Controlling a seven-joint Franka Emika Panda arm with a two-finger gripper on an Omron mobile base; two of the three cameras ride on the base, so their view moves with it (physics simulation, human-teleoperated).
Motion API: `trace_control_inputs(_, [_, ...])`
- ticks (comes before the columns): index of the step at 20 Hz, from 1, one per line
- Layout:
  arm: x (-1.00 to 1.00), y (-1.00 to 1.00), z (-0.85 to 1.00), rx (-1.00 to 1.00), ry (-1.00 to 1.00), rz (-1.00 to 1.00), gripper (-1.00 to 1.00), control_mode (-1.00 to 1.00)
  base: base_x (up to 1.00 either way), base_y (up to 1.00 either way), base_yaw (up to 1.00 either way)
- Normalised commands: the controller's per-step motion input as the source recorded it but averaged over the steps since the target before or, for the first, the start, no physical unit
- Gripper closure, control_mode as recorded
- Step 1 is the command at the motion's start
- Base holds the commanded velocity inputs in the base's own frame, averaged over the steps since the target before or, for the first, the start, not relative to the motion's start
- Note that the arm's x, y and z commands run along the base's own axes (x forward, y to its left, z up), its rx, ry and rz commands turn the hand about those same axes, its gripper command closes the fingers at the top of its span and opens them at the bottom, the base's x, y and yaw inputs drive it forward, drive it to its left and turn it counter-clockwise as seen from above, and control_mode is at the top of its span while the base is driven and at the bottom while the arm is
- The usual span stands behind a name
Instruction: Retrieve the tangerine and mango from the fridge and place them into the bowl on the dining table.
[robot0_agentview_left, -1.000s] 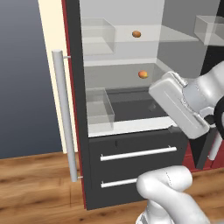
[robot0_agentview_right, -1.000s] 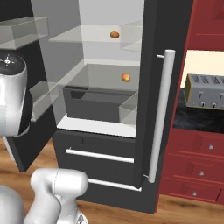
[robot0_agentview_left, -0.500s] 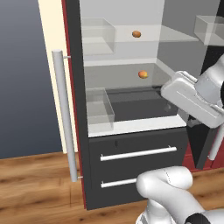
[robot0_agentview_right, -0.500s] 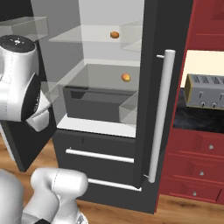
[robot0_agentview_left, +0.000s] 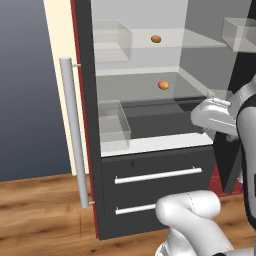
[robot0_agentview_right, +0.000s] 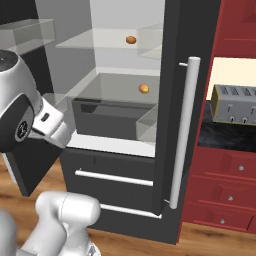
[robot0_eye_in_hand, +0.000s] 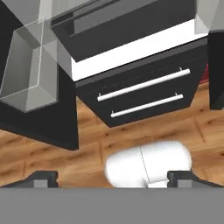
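I have the fridge (robot0_agentview_left: 150, 165) in front of me with both doors swung open, its pale translucent shelves exposed. Two small orange fruits sit inside: one (robot0_agentview_left: 156, 38) on the upper shelf, toward the back, and another (robot0_agentview_left: 163, 85) on the shelf below it, almost straight beneath. From the right base view the same pair shows as the upper fruit (robot0_agentview_right: 131, 39) and the lower fruit (robot0_agentview_right: 143, 89); I cannot tell which is the tangerine and which the mango. Below the lower shelf there is a dark crisper drawer (robot0_agentview_right: 107, 117), and under the white ledge two dark freezer drawers with pale bar handles (robot0_agentview_left: 158, 176). Clear door bins (robot0_agentview_left: 114, 122) hang on the left door, next to its long pale handle (robot0_agentview_left: 74, 132). On the right, a toaster (robot0_agentview_right: 234, 104) stands on a black worktop above red cabinets (robot0_agentview_right: 225, 187). My gripper (robot0_eye_in_hand: 113, 177) is spread wide and holds nothing; the hand view looks down at the freezer drawers and the wooden floor (robot0_eye_in_hand: 48, 159).
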Motion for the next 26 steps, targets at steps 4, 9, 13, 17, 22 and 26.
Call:
trace_control_inputs(4, [0.01, -0.61, -0.11, -0.18, -0.31, 0.09, -1.0, -1.0, 0.0, 0.0, 0.0])
trace_control_inputs(9, [0.0, -0.37, -0.01, -0.06, -0.05, 0.17, -1.0, -1.0, 0.0, 0.0, 0.0])
trace_control_inputs(13, [0.04, 0.1, 0.0, -0.09, 0.04, 0.07, -1.0, -1.0, 0.0, 0.0, 0.0])
trace_control_inputs(17, [0.18, 0.3, 0.0, -0.11, 0.09, 0.0, -1.0, -1.0, 0.0, 0.0, 0.0])
trace_control_inputs(22, [0.03, 0.06, 0.05, -0.01, 0.1, 0.0, -1.0, -1.0, 0.0, 0.0, 0.0])
trace_control_inputs(26, [0.11, 0.03, 0.0, 0.0, 0.04, 0.0, -1.0, 1.0, 0.08, 0.01, 0.0])
